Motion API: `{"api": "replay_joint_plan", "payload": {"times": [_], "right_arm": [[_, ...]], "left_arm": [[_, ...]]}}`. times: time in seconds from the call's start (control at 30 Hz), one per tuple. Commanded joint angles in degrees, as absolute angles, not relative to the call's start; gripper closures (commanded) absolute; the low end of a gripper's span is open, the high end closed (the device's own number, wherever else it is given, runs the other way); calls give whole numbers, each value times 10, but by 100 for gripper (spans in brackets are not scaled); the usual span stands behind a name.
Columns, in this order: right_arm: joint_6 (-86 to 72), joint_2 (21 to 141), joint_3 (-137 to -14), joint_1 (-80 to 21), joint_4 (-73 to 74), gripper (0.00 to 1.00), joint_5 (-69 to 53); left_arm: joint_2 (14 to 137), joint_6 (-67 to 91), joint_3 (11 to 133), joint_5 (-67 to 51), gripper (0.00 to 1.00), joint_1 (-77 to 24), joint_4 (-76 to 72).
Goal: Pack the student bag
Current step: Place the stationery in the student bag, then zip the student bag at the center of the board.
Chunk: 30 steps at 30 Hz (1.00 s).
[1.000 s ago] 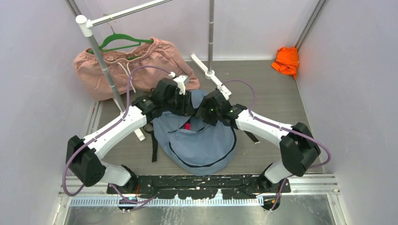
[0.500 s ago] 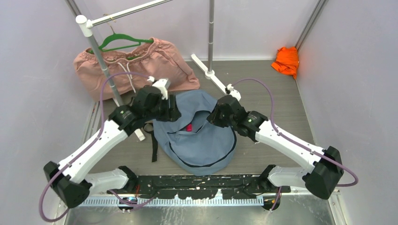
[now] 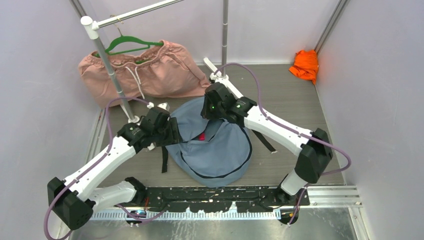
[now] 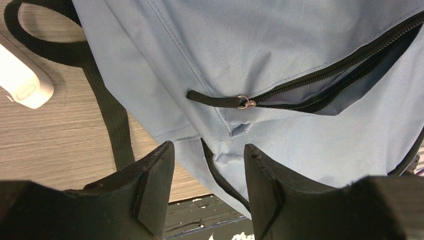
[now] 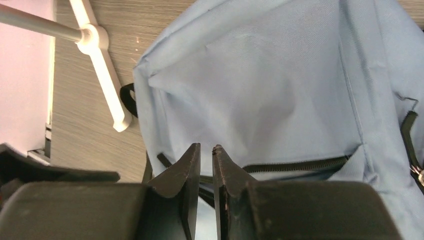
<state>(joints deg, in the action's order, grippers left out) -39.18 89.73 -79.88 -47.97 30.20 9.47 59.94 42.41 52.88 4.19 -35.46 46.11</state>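
Note:
The student bag (image 3: pixel 215 150) is a dusty-blue backpack with black zipper trim, lying flat on the floor between the arms. Its zipper gapes open, with a red bit (image 3: pixel 201 136) showing inside. My left gripper (image 3: pixel 172 136) is open at the bag's left edge. In the left wrist view (image 4: pixel 209 155) the bag's seam and zipper lie beyond the open jaws, with the metal zipper pull (image 4: pixel 245 103) further off. My right gripper (image 3: pixel 206 109) hovers over the bag's far top. In the right wrist view (image 5: pixel 206 146) its jaws are nearly together over smooth blue fabric (image 5: pixel 260 85), and nothing shows gripped.
A pink garment (image 3: pixel 150 72) on a green hanger (image 3: pixel 131 44) lies at the back left by a rack pole (image 3: pixel 107 60). The rack's white foot (image 5: pixel 107 65) lies just beyond the bag. An orange cloth (image 3: pixel 306 64) sits in the back right corner. Black straps (image 4: pixel 107 105) trail left of the bag.
My left gripper has drawn back toward me along the bag's left edge. My right gripper has swung left and away to the bag's top.

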Motion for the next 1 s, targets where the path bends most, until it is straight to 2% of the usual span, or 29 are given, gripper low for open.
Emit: {"api": "replay_joint_plan", "payload": {"times": [0.0, 0.17, 0.23, 0.47, 0.63, 0.73, 0.97], "right_arm": [[-388, 957, -801, -457, 299, 79, 64], [-406, 1009, -739, -428, 311, 79, 34], [-404, 1012, -748, -428, 326, 79, 27], [-397, 896, -795, -452, 313, 74, 58], [-399, 853, -776, -453, 312, 73, 76], [-412, 849, -761, -452, 301, 72, 57], [-429, 849, -739, -452, 276, 71, 35]], "left_arm": [[581, 446, 515, 54, 46, -352, 453], [547, 459, 480, 58, 47, -351, 439], [550, 464, 473, 56, 36, -351, 428], [586, 443, 489, 42, 52, -351, 400], [605, 404, 512, 36, 54, -352, 384], [647, 393, 535, 53, 59, -351, 393], [705, 448, 554, 67, 62, -351, 370]]}}
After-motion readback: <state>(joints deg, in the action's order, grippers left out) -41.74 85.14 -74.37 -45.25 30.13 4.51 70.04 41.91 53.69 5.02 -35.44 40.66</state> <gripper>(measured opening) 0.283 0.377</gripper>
